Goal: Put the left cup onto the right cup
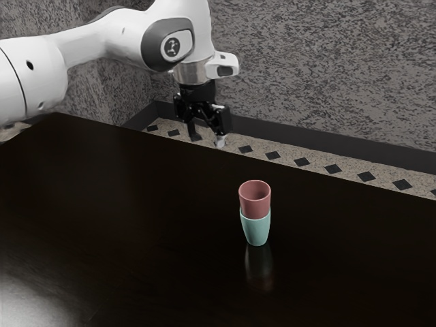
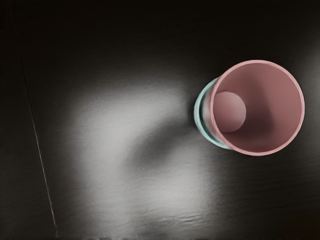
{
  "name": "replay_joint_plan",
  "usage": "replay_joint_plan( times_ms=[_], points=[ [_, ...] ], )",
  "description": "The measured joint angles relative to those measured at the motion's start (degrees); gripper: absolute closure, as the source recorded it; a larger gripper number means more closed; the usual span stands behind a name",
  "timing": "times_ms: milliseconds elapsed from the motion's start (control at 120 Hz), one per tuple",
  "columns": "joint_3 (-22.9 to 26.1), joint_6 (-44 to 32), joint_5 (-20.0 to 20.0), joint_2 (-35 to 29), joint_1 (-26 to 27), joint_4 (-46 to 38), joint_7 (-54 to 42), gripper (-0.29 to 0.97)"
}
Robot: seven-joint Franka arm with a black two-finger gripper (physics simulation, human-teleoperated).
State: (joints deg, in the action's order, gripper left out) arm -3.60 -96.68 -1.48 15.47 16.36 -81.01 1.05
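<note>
Two cups, stacked
The pink cup [image 1: 255, 196] sits upright inside the teal cup [image 1: 257, 233] — its rim and upper body standing above the teal rim — both open-mouthed, empty, on the dark table [image 1: 122, 225].

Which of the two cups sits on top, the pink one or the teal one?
The pink cup. It sits upright, nested in the teal cup, and only the teal one stands on the dark table.

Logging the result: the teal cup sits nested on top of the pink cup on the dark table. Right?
No, reversed: the exterior view shows the round pink cup nested on top of the round teal cup on the dark table.
</note>
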Motion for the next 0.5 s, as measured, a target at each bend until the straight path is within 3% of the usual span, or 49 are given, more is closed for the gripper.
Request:
replay_joint_plan(
  times_ms=[500],
  points=[
    [-0.5, 4.7, 0.2, -8.6, -8.7, -2.7, -0.6, 0.02]
  ],
)
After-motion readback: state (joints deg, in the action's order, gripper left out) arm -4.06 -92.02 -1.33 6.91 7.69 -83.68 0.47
